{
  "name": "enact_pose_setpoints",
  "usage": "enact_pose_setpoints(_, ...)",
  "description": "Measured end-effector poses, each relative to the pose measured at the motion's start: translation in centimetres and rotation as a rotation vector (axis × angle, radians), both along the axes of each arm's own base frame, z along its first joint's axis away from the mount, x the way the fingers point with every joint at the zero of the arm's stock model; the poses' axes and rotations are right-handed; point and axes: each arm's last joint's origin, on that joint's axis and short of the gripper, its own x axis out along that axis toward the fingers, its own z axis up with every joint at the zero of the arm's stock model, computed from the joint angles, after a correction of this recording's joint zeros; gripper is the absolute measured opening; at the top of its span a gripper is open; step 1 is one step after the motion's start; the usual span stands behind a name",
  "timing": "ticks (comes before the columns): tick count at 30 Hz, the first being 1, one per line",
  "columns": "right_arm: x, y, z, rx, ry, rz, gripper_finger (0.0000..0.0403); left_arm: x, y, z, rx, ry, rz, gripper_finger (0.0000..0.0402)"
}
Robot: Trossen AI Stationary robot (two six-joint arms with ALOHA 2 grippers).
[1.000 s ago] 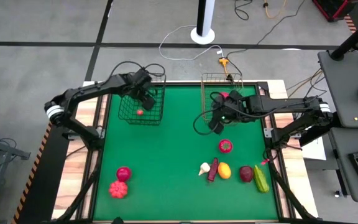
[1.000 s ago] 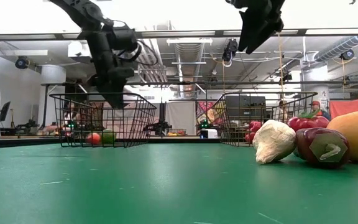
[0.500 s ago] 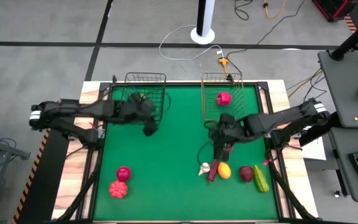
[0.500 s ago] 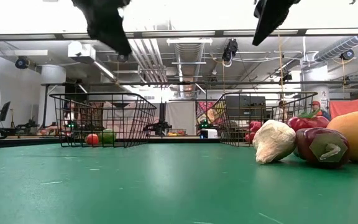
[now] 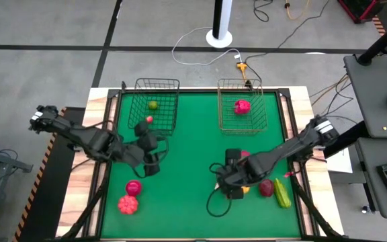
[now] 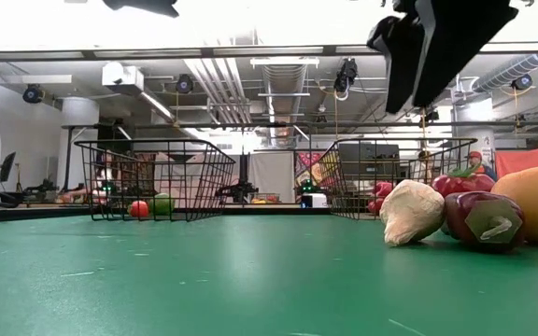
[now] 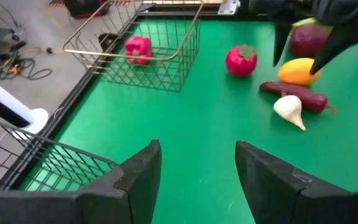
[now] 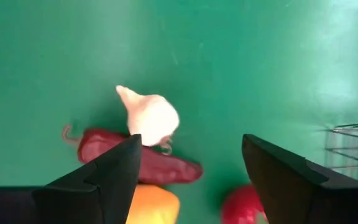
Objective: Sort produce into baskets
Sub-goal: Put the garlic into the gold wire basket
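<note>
The black wire basket at the far left holds a green piece and a small red piece. The copper basket at the far right holds a magenta piece. My left gripper is open and empty over the table's left middle, behind and right of a magenta fruit and a red fruit. My right gripper is open and empty, hovering over the white garlic, which lies beside a dark red chili and a yellow piece.
A red tomato lies between the copper basket and the front-right group. A dark red piece and a green cucumber lie near the right front edge. Bare green mat spans the table's middle.
My left gripper has left the black basket and gone toward the table's near edge, to above bare mat behind and right of the front-left fruits. My right gripper has left the copper basket and gone toward the near edge, to above the garlic. The magenta piece stays in the copper basket.
</note>
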Motion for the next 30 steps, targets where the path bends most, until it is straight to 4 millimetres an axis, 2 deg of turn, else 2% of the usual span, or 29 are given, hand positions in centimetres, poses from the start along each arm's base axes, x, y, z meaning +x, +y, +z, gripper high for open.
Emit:
enact_pose_setpoints(5, 1.3, 0.6, -1.2, 0.054, 0.045, -0.012, 0.0291, -0.2, -0.5, 0.0, 0.011, -0.007, -0.005, 0.0187)
enact_pose_setpoints(13, 2.3, 1.2, -3.9, 0.079, 0.119, -0.008, 0.0313, -0.1, -0.5, -0.1, 0.018, -0.004, -0.003, 0.0187)
enact_pose_setpoints(19, 3.2, 1.1, -6.2, 0.066, 0.164, -0.028, 0.0307, 0.1, -0.6, -0.3, 0.039, 0.006, -0.014, 0.0187)
enact_pose_setpoints(30, 4.3, -0.2, -8.1, 0.109, 0.225, -0.07, 0.0274, 0.2, -0.6, -1.0, 0.072, 0.014, -0.003, 0.0187)
